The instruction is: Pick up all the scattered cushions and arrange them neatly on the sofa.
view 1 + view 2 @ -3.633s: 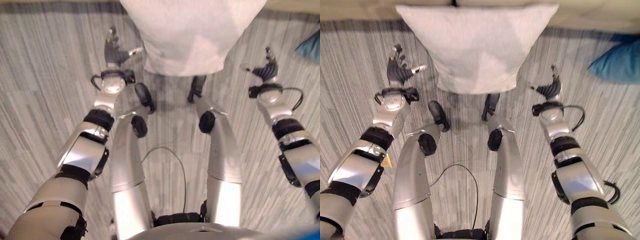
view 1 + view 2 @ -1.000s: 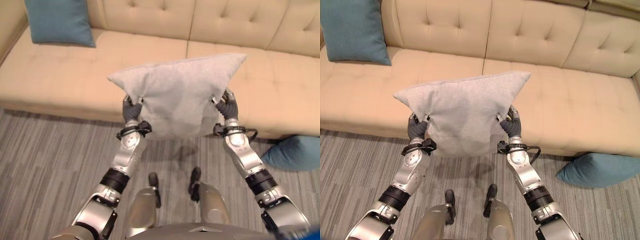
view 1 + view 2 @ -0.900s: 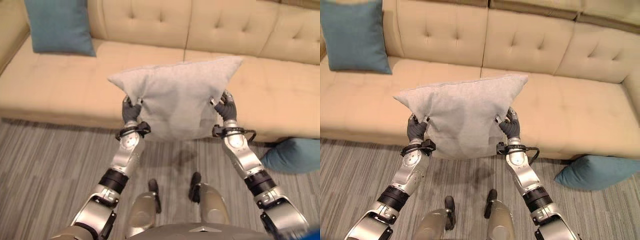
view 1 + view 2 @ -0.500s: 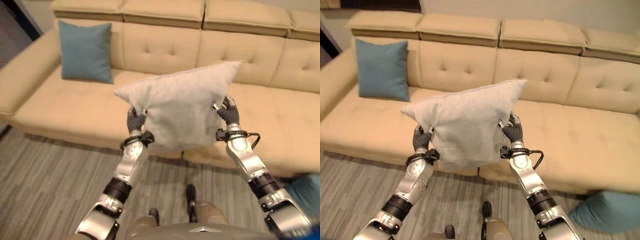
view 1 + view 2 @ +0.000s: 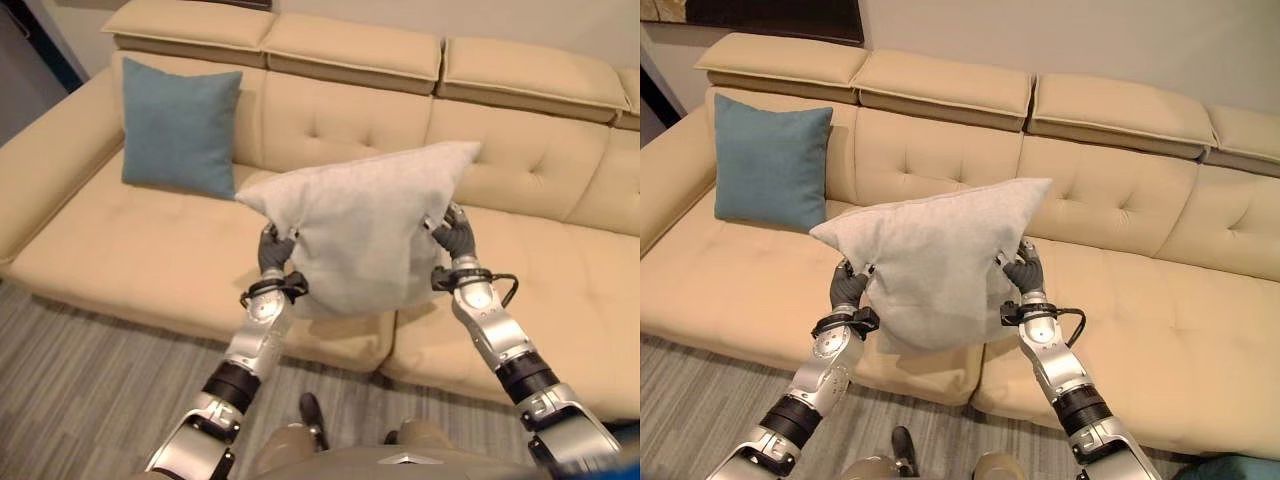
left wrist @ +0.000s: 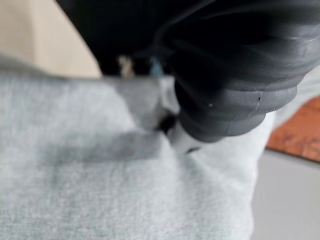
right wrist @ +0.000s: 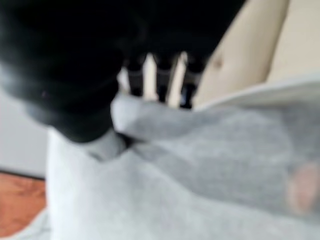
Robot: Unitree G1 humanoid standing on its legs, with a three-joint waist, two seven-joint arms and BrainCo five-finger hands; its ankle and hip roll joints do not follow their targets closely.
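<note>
I hold a light grey cushion [image 5: 360,235] up in front of me, over the front edge of the beige sofa [image 5: 150,240]. My left hand [image 5: 272,252] is shut on its left edge and my right hand [image 5: 452,238] is shut on its right edge. In the wrist views the grey cloth [image 6: 100,190] bunches against each hand's dark cover, and the same cloth [image 7: 200,165] folds under my right fingers [image 7: 150,75]. A teal cushion [image 5: 180,125] stands upright against the backrest at the sofa's left end.
The sofa's seat [image 5: 1200,330] stretches wide to the right of the grey cushion. Its left armrest [image 5: 40,150] runs along the far left. Grey striped carpet [image 5: 80,380] lies in front. A corner of another teal cushion [image 5: 1230,470] lies on the floor at lower right.
The camera has tilted up, so more of the sofa's backrest shows. Both hands have carried the grey cushion forward and higher, from over the floor to over the seat's front edge.
</note>
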